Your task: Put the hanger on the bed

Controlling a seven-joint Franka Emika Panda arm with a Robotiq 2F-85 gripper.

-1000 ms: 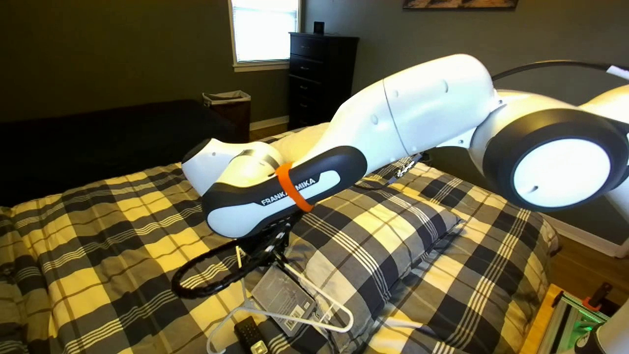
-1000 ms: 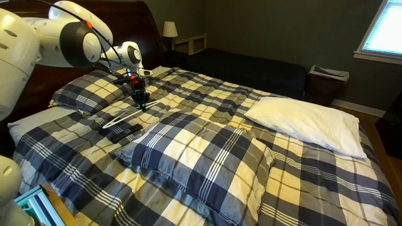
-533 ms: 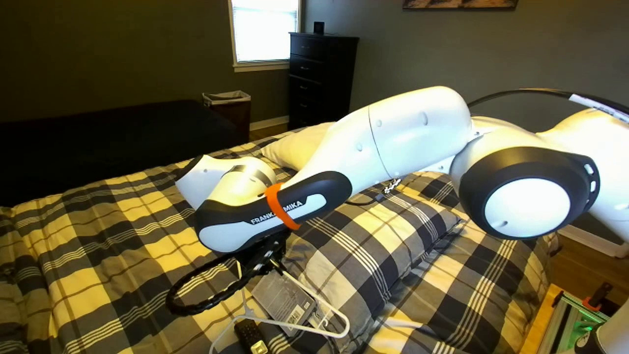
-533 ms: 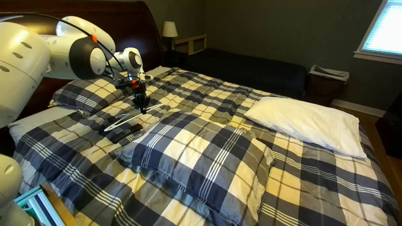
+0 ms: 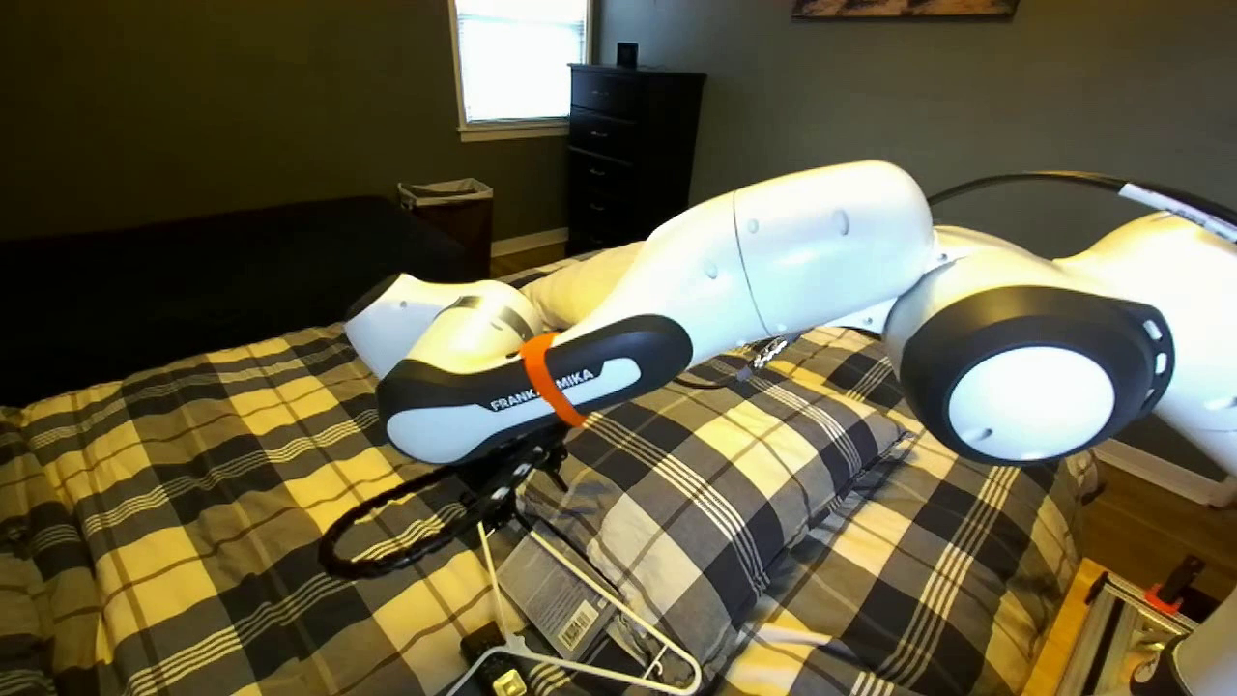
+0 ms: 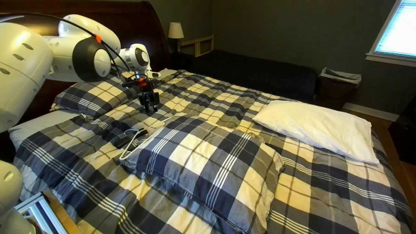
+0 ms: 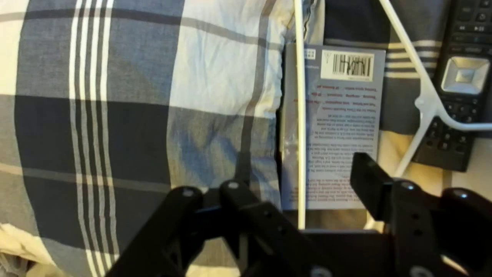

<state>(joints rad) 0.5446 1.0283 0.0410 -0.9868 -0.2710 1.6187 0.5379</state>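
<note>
Here, a lined hamper [image 6: 334, 94], contents hidden, stands beyond the plaid bed [image 6: 208, 100], where the white hanger [image 7: 301, 134] lies over a book [image 7: 342, 115] and remote control [image 7: 465, 75]; I hold the arm [image 5: 802, 251] bent above, its gripper [image 6: 151, 110] spread.

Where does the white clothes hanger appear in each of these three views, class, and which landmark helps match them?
In an exterior view: white clothes hanger, bottom centre, cut by the lower edge.
In an exterior view: white clothes hanger, left of centre, just below mid-height.
Wrist view: white clothes hanger, right half, cut by the top edge.
Shared landmark: the plaid pillow nearest it.
</note>
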